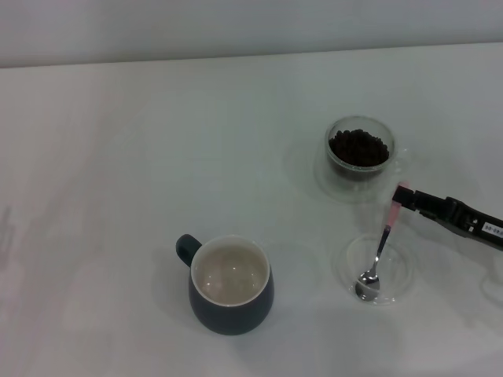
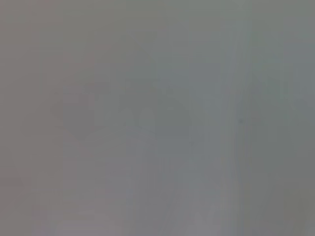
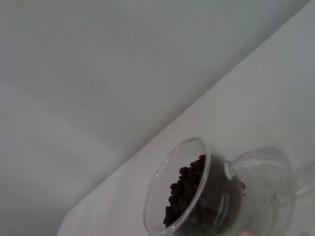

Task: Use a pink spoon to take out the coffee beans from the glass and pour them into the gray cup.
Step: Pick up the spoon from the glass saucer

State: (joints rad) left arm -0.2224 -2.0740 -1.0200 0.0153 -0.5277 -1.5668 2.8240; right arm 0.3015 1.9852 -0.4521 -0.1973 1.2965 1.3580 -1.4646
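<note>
The pale surface (image 1: 118,157) lies bare across its left half. The dark slate-gray ceramic cup (image 1: 230,287) stands near the front. Rightward, the clear glass (image 1: 359,157) holds dark coffee beans (image 1: 359,147). The right gripper (image 1: 404,195) is part open at the handle of the pink spoon (image 1: 379,255), whose bowl rests in a shallow clear dish (image 1: 401,275).

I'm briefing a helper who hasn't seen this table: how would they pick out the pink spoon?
On the white table, look nearer than the glass of coffee beans. The pink spoon rests its silver bowl in a shallow clear dish, its pale pink handle at the right tool's open fingers.
</note>
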